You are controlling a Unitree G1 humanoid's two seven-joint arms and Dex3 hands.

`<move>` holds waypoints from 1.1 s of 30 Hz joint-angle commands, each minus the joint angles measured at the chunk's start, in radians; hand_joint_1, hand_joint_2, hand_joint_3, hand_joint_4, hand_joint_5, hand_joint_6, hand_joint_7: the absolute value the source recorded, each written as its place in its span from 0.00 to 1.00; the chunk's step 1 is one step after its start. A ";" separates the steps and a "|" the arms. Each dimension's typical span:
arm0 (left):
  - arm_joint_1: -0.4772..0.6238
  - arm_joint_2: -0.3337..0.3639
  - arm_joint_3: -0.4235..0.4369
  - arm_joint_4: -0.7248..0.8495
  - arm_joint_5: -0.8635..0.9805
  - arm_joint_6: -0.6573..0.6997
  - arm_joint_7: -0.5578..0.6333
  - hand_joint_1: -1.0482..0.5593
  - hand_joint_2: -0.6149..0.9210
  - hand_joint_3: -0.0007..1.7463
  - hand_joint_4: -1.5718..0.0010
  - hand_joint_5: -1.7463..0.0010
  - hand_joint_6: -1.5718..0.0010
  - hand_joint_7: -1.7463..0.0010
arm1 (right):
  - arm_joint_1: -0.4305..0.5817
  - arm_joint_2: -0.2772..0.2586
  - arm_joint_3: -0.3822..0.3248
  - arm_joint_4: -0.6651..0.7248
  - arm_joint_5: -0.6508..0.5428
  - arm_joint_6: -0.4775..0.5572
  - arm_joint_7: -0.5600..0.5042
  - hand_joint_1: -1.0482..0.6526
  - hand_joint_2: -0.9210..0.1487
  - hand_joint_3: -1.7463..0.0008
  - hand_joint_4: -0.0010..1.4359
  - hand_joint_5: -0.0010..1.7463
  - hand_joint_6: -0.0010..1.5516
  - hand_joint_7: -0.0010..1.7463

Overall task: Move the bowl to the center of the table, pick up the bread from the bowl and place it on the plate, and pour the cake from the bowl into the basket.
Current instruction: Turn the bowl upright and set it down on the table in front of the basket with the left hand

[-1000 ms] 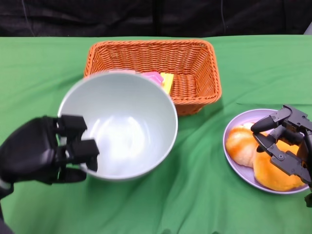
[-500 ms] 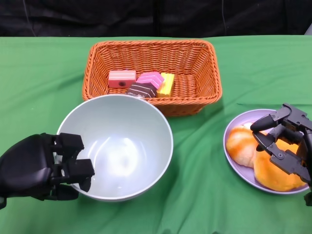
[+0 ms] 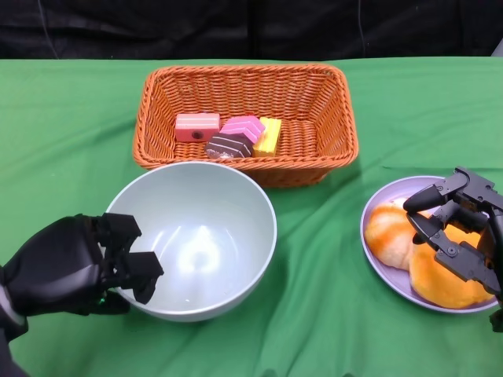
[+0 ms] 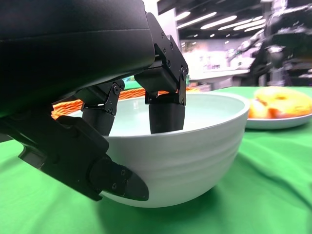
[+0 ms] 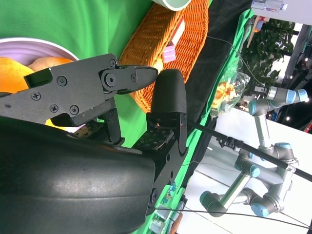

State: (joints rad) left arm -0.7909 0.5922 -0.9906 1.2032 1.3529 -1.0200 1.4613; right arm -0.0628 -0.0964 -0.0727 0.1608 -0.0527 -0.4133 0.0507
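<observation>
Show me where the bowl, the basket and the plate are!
bowl (image 3: pixel 228 236), head view, bare inside wall.
basket (image 3: pixel 334 118), head view, right woven wall.
plate (image 3: pixel 385 192), head view, bare purple rim.

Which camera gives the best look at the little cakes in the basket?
The head view: it looks down into the orange basket, so the cake pieces lie fully in sight. The right wrist view catches just a pink bit past the basket's rim. The left wrist view shows only an orange strip of basket, no cakes.

The bowl is being viewed from above by the head camera. It is being seen close and side-on from the left wrist, while the right wrist camera is being aimed past it.
</observation>
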 commanded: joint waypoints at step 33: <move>0.023 -0.271 1.180 0.054 -1.582 0.325 -2.584 0.13 1.00 0.16 0.65 0.93 0.74 0.98 | 0.006 -0.008 -0.001 -0.014 0.000 0.000 -0.001 0.52 0.06 0.82 0.49 0.88 0.41 0.73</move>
State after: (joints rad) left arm -0.8291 0.4087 -0.2126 1.4964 0.4409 -1.2596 -0.4147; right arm -0.0625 -0.0921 -0.0683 0.1620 -0.0591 -0.4138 0.0522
